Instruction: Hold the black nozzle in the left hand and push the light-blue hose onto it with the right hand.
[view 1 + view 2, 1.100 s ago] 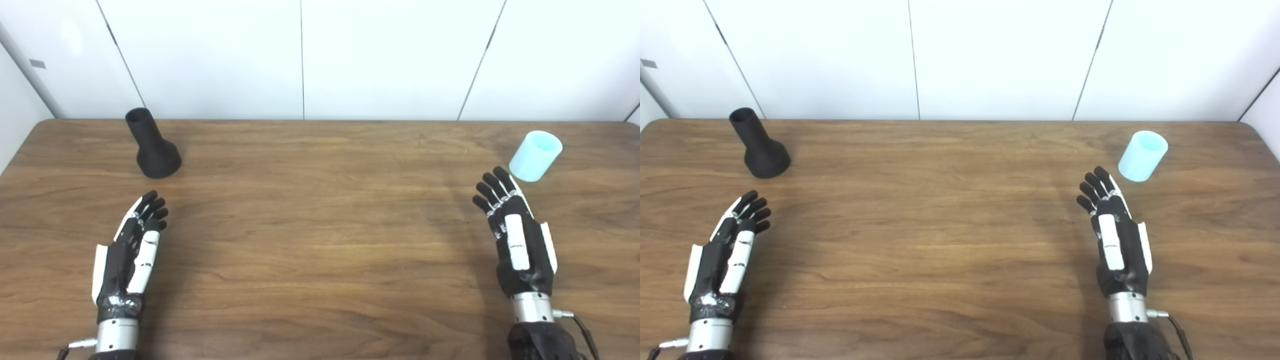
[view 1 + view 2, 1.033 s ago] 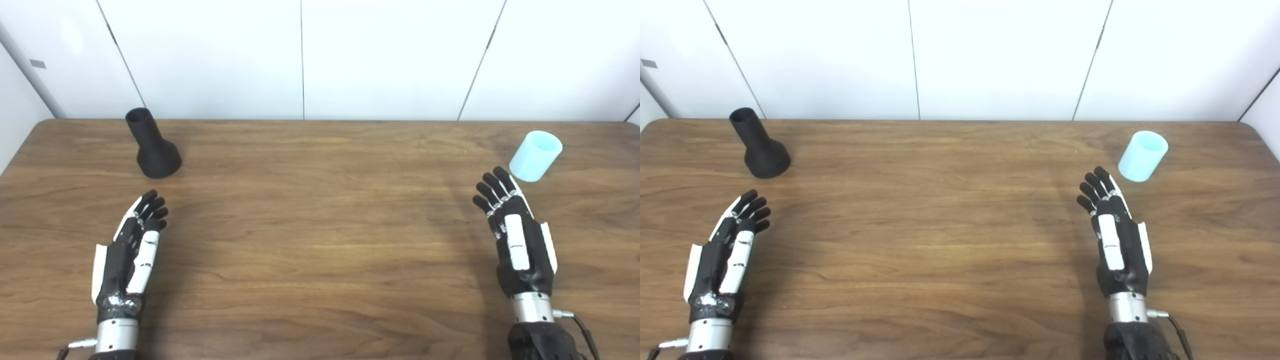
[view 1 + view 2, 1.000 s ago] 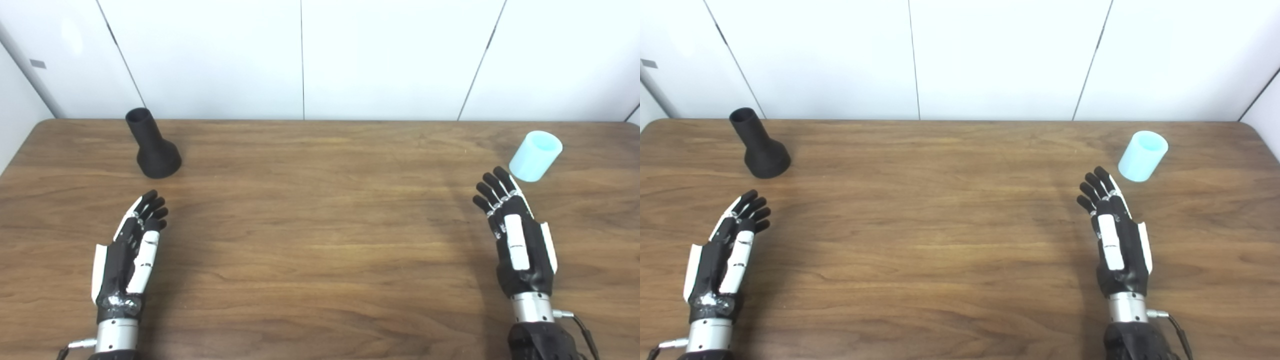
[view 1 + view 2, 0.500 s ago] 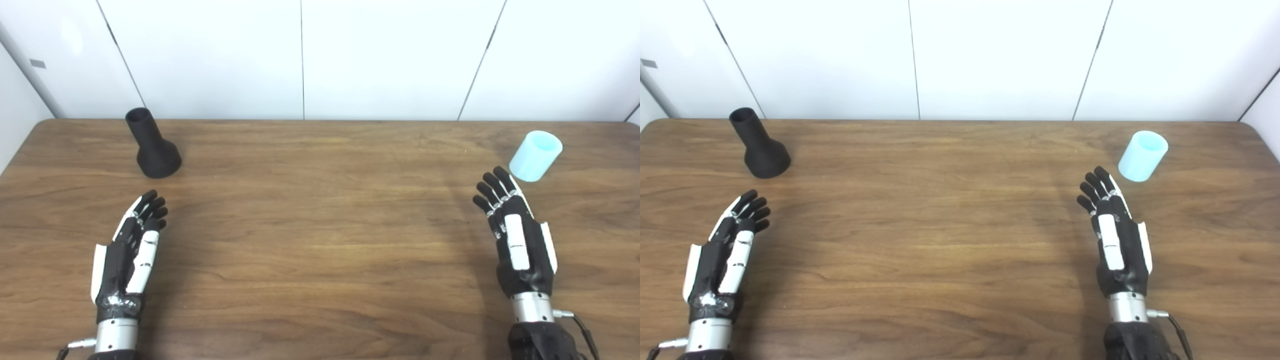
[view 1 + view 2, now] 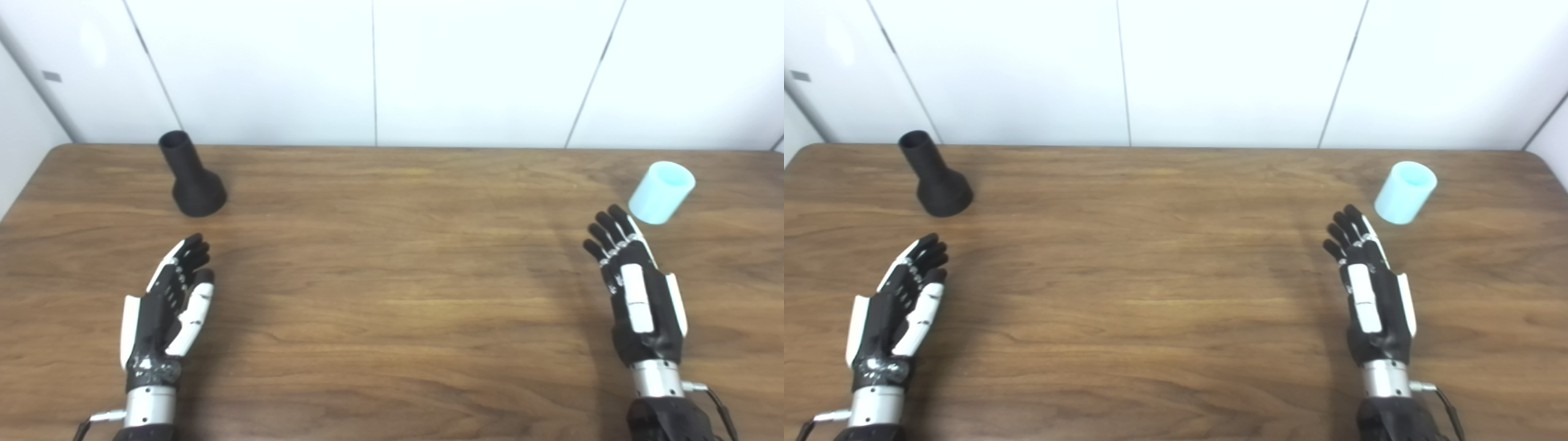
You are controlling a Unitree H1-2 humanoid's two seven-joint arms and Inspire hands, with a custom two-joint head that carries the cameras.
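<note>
Nozzle and hose sit apart, neither one held. Wooden surface (image 5: 392, 294) spans the whole view, white wall panels (image 5: 478, 67) behind its far edge. Left robot hand (image 5: 168, 306) lies over the near left of the surface, palm turned inward, fingers stretched forward and spread, holding nothing. Right robot hand (image 5: 637, 288) lies over the near right, fingers likewise extended and apart, empty. Black nozzle (image 5: 191, 177) stands on its flared base at the far left, narrow open end up and leaning toward the wall, near but clear of the left fingertips. Light-blue hose (image 5: 661, 192), a short tube section, stands at the far right, tilted a little, just beyond the right fingertips; cannot tell whether they touch.
</note>
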